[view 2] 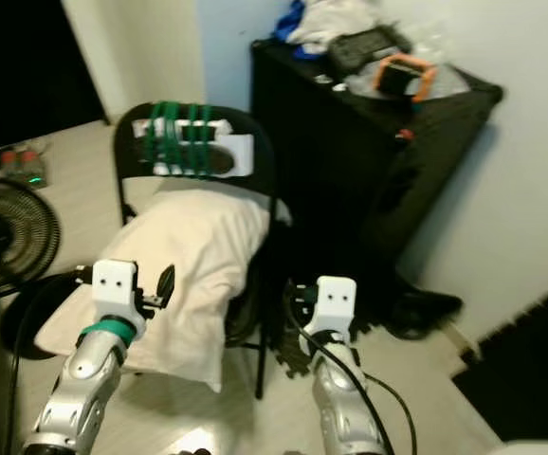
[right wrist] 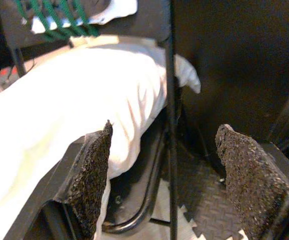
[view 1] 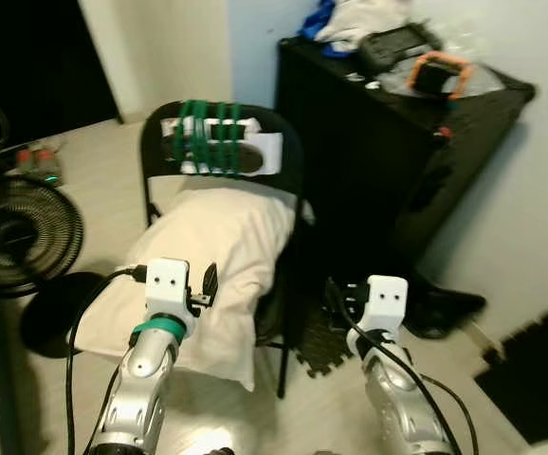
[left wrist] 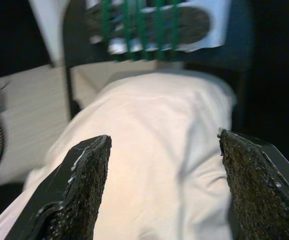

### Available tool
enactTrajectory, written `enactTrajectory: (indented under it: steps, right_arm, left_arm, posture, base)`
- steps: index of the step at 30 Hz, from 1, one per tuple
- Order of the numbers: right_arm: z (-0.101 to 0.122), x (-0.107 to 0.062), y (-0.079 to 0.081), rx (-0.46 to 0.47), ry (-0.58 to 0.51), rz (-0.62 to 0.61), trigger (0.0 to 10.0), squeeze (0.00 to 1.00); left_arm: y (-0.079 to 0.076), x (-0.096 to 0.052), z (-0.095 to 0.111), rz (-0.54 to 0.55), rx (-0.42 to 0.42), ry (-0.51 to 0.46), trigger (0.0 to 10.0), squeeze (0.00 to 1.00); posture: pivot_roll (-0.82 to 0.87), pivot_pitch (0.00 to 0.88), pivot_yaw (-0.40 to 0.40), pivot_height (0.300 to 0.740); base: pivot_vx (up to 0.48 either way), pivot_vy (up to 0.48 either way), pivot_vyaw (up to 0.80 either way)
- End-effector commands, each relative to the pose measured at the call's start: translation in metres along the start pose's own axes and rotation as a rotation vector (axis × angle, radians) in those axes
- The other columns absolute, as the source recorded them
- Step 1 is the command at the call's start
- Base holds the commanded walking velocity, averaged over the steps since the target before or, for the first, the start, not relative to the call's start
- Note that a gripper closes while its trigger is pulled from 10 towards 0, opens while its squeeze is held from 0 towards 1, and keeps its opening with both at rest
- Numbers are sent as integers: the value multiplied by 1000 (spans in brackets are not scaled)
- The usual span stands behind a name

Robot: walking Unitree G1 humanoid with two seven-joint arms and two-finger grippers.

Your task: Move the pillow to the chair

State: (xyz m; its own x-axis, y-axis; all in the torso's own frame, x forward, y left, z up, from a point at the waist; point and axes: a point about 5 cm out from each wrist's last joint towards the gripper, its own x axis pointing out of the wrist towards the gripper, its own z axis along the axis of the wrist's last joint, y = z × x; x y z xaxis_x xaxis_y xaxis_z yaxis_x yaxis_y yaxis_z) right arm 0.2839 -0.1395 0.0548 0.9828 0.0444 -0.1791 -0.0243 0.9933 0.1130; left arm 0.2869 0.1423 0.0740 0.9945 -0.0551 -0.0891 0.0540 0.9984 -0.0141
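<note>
A cream pillow (view 1: 212,261) lies on the seat of a black folding chair (view 1: 288,156). Its near end hangs over the seat's front and left edge. Green straps and a white item wrap the chair's backrest (view 1: 219,142). My left gripper (view 1: 208,284) hovers open just above the pillow's near part; in the left wrist view the pillow (left wrist: 157,150) lies between the two pads (left wrist: 82,190). My right gripper (view 1: 336,299) is open beside the chair's right front leg (right wrist: 170,125), with the pillow (right wrist: 74,100) off to its left.
A black cabinet (view 1: 388,161) with clothes and gadgets on top stands right of the chair. A black floor fan (view 1: 13,237) sits on the left. Dark foam mats (view 1: 530,379) lie at lower right. A power strip (view 1: 37,161) rests on the floor far left.
</note>
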Motion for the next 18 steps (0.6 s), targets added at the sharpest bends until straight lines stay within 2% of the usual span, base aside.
enactTrajectory:
  steps: [1,9,12,14,17,18]
  right_arm:
    - [-9,-3,-6,23,32,-37,10000,0]
    - [-22,-5,-6,27,66,-32,10000,0]
    - [-36,-7,-8,2,125,-32,10000,0]
    - [-36,-7,-8,2,125,-32,10000,0]
    - [-48,-9,-8,-21,174,-28,10000,0]
    - [-52,-9,-6,-25,190,-25,10000,0]
  left_arm:
    - [-3,0,-6,-11,7,23,10000,0]
    - [-5,1,-18,-31,20,52,10000,0]
    - [-4,-2,-33,-40,53,122,10000,0]
    - [-4,-2,-33,-40,53,122,10000,0]
    - [-1,-5,-45,-55,85,170,10000,0]
    - [2,-5,-49,-52,93,189,10000,0]
  posture:
    - [-7,0,51,740]
    - [-14,0,64,740]
    - [1,0,62,740]
    - [1,0,62,740]
    - [-1,0,58,740]
    - [-4,0,79,740]
  base:
    - [0,0,800]
    - [0,0,800]
    - [0,0,800]
    - [0,0,800]
    - [0,0,800]
    - [0,0,800]
